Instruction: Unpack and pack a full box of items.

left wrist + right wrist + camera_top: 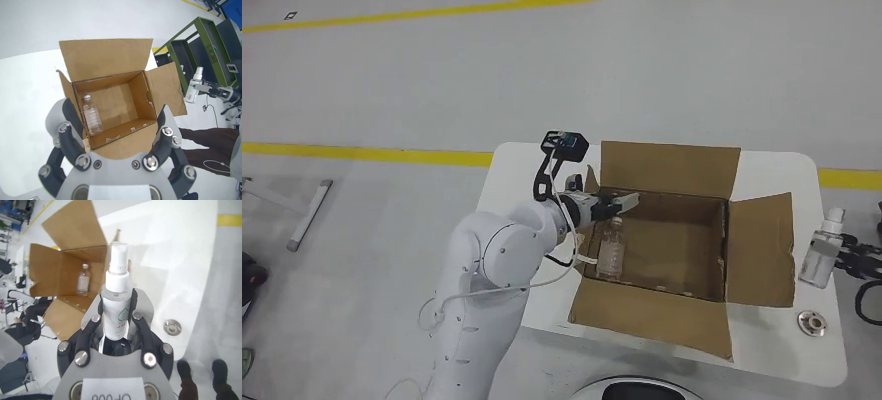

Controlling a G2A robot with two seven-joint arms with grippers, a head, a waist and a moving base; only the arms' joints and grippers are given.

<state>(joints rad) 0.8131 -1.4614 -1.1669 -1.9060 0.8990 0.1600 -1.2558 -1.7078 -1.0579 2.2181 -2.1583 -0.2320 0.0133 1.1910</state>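
Observation:
An open cardboard box [762, 250] stands on the white table [532, 170] with its flaps spread. A clear water bottle [610, 250] lies inside, along the wall nearest my left arm; it is also in the left wrist view [92, 118] and the right wrist view [83, 280]. My left gripper [614, 204] hovers open above that side of the box [105, 55], nothing between its fingers [70, 111]. My right gripper [117, 302] is shut on a white spray bottle [116, 294], held upright past the box's far flap near the table's edge [822, 250].
A small metal disc [812, 321] lies on the table near the right gripper, also in the right wrist view [172, 327]. Green metal racks [189, 47] stand beyond the table. The box floor [121, 102] beside the water bottle is bare.

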